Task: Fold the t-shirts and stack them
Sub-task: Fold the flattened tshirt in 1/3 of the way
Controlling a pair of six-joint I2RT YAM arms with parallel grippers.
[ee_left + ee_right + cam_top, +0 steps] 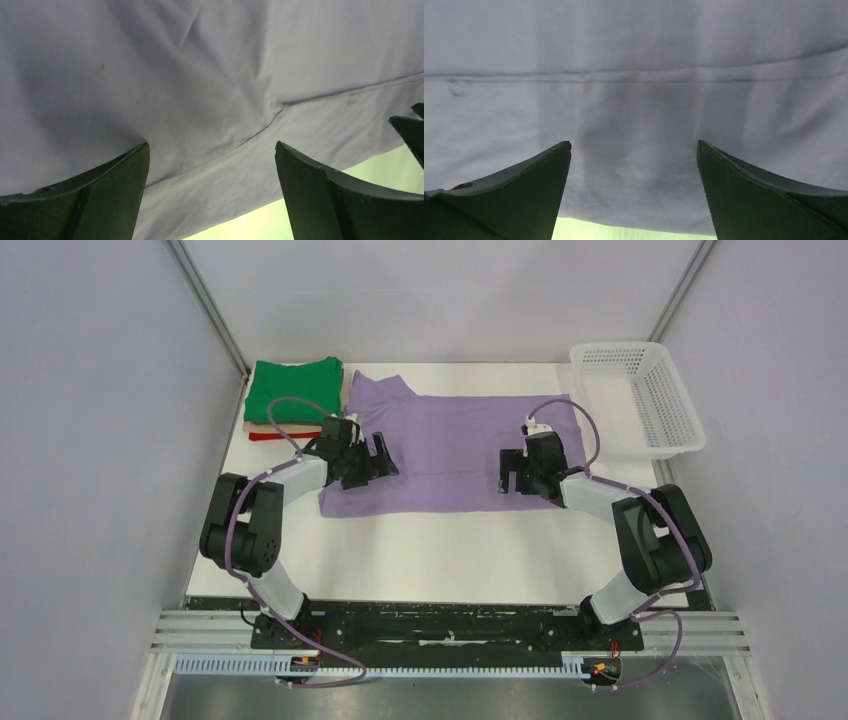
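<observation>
A lavender-purple t-shirt lies spread flat across the middle of the table, partly folded lengthwise. My left gripper hovers over its left end, jaws open, nothing between them; in the left wrist view the gripper has purple cloth filling the frame. My right gripper stands open over the shirt's right part; the right wrist view shows this gripper just above the cloth and its near hem. A folded stack sits at the back left: green t-shirt on top, tan and red edges beneath.
A white plastic mesh basket stands at the back right, beside the shirt's right end. Grey walls close in both sides and the back. Bare white table lies between the shirt and the arm bases.
</observation>
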